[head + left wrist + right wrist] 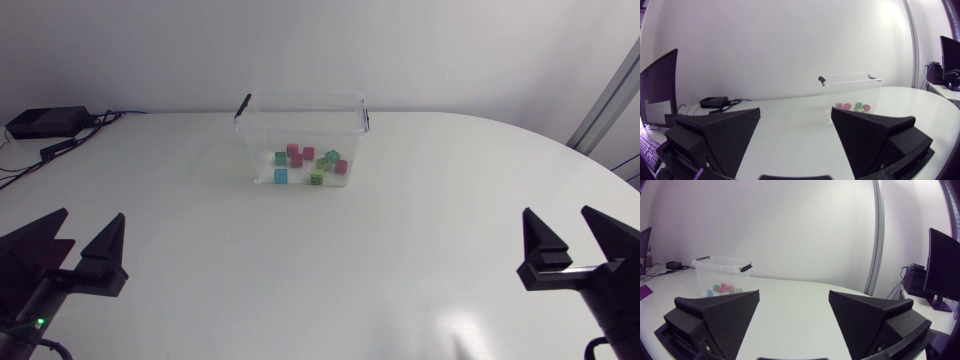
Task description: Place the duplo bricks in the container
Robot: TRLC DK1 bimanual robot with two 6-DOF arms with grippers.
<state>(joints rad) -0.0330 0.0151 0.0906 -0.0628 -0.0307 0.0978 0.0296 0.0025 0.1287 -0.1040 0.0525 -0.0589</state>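
Note:
A clear plastic container (300,105) with black handle clips stands at the back middle of the white table. Several duplo bricks (309,165) in pink, green and blue lie inside it on its floor. My left gripper (78,238) moves above the table at the near left, open and empty, far from the container. My right gripper (572,232) moves above the table at the near right, also open and empty. From the left wrist, the container (852,82) and its bricks (854,106) show ahead past the gripper (796,131). From the right wrist, the container (722,265) stands ahead beyond the left finger of that gripper (794,311).
A black box (45,122) with cables sits at the table's far left corner. No loose bricks lie on the tabletop (330,270) between the grippers and the container.

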